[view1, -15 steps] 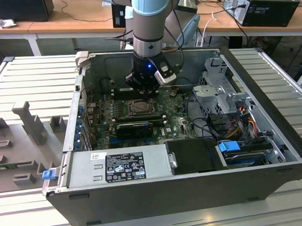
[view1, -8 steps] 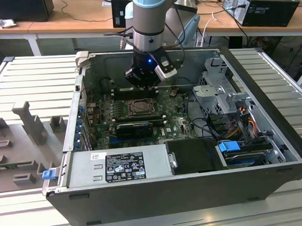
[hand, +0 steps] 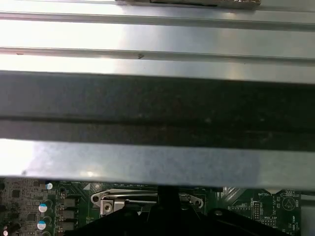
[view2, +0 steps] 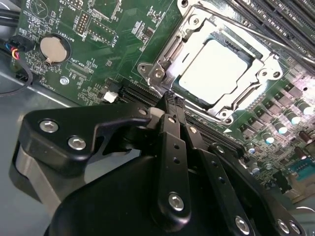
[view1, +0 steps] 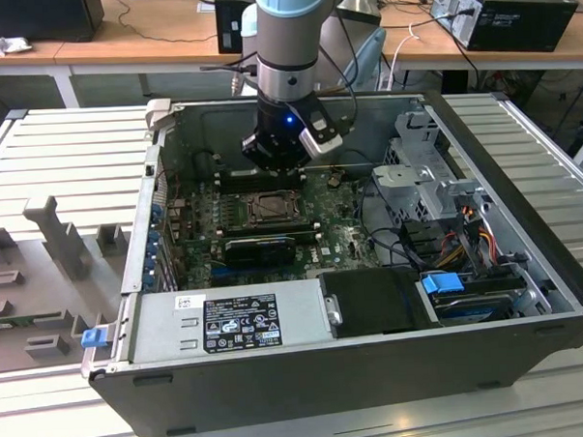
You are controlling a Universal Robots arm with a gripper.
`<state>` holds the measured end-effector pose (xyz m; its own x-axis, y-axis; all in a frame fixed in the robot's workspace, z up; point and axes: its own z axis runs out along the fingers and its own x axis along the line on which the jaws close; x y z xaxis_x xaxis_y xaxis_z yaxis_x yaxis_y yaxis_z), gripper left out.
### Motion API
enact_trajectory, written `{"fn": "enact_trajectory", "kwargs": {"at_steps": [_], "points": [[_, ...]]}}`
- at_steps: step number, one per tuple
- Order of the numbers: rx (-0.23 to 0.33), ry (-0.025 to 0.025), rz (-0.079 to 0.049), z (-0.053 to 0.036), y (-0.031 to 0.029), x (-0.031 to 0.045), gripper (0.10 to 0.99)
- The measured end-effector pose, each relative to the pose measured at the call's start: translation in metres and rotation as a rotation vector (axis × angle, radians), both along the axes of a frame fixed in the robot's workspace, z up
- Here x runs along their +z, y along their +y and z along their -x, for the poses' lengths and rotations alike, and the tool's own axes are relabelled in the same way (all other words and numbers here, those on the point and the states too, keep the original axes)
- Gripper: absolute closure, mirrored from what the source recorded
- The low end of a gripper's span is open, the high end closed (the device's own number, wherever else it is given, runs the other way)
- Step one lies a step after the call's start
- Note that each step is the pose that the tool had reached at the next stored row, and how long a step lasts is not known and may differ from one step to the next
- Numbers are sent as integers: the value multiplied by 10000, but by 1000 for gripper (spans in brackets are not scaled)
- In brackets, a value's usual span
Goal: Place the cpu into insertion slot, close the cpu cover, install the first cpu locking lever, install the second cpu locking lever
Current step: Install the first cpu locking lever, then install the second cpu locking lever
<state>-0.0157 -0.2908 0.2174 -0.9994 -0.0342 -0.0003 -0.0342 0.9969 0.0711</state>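
Just beyond the closed, empty end effector, the cpu sits in the insertion slot.

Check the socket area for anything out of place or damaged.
Nothing stands out. In the second wrist view the cpu lies flat and square in the insertion slot, with the cpu cover down around it. The hand is shut, its tip beside the socket's edge.
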Motion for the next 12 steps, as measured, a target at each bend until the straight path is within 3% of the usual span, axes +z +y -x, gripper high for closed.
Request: {"fn": "enact_trajectory", "kwargs": {"at_steps": [12], "points": [[0,-1,-1,0,-54,0,980]]}}
